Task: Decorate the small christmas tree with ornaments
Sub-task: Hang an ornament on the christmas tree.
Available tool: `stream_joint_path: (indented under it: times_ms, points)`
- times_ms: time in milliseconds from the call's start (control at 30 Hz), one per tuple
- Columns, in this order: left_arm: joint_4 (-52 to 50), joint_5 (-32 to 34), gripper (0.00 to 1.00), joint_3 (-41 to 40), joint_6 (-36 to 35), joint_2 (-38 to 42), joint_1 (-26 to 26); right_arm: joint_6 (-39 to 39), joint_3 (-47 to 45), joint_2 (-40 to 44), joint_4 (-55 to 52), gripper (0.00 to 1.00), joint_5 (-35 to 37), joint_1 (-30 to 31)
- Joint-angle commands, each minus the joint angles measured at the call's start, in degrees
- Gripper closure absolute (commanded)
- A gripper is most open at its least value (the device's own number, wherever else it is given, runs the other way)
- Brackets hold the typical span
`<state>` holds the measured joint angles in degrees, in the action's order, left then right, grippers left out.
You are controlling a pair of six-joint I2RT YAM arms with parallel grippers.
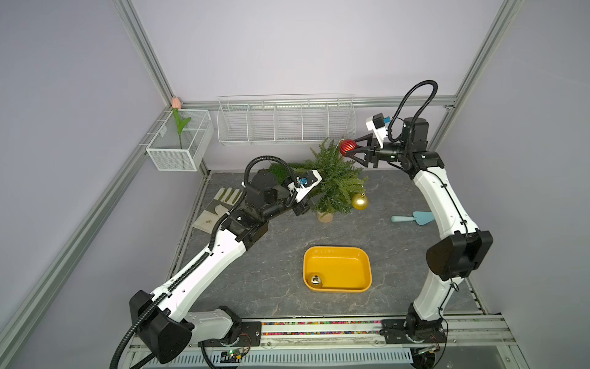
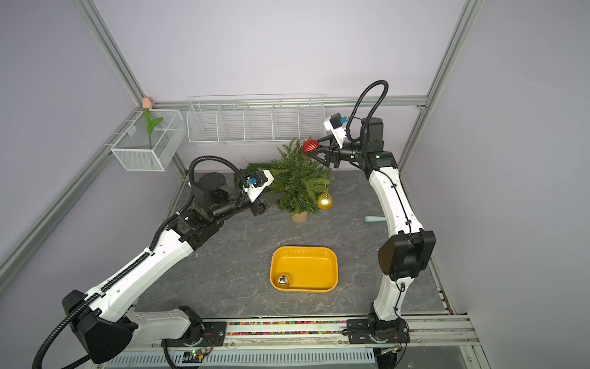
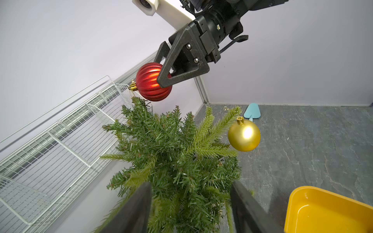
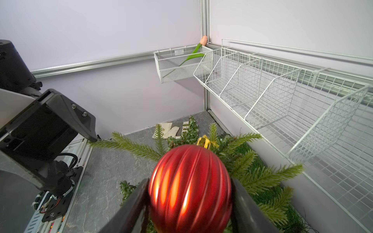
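**As the red ball (image 1: 348, 147) hovers at the tree (image 1: 335, 182) tip**

Right fingers (image 4: 247, 209) clamp the ball; tree stands far back on the bench (image 1: 287, 230). Left fingers (image 3: 139, 209) straddle low branches, grip unclear. Hook it on the top twig before releasing.

Pale lilac walls (image 1: 303, 48) on three sides, softly and evenly lit, edged with silver aluminium framing (image 1: 150, 60). Against the back wall, a long white wire rack (image 1: 285, 123) split into open compartments. In the far left corner, a white mesh basket (image 1: 174, 159) hung from the side rail. Below, a grey stone-patterned tabletop (image 1: 255, 274), bordered in front by a metal rail (image 1: 319, 340).
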<state>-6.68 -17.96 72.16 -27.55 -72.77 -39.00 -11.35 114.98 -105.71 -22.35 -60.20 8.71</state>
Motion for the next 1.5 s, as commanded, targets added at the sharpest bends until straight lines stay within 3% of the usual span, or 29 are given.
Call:
stream_joint_path:
  times_ms: [0, 600, 733, 900, 1000, 1200, 1467]
  points:
    - [0.7, -1.0, 0.37, 1.5, 0.7, -0.8, 0.0, -1.4, -1.8, 3.3, 0.1, 0.58, -0.1, -0.4]
    - [0.9, -1.3, 0.37, 1.6, 1.2, -0.6, 0.0, -3.4, -4.9, 4.0, -2.4, 0.58, 3.4, -1.2]
    - [0.9, -1.5, 0.37, 1.7, 1.3, -0.7, 0.0, -4.6, -5.8, 4.5, -3.9, 0.49, 4.3, -1.1]
    - [0.9, -1.5, 0.37, 1.8, 1.4, -0.9, 0.0, -4.7, -8.9, 6.7, -2.9, 0.24, 6.4, -1.3]
    - [0.5, -1.4, 0.37, 2.2, 1.2, -1.0, -0.1, -4.0, -11.0, 8.3, -1.5, 0.15, 7.3, -1.7]
    - [-0.5, -0.3, 0.36, 2.6, 0.6, -0.8, 0.0, -2.8, -16.1, 12.8, 0.7, 0.11, 9.4, -1.8]
    - [-2.5, 1.4, 0.39, 2.4, 4.8, 0.2, 0.0, 2.9, -24.8, 22.4, 2.5, 0.15, 18.7, -0.9]
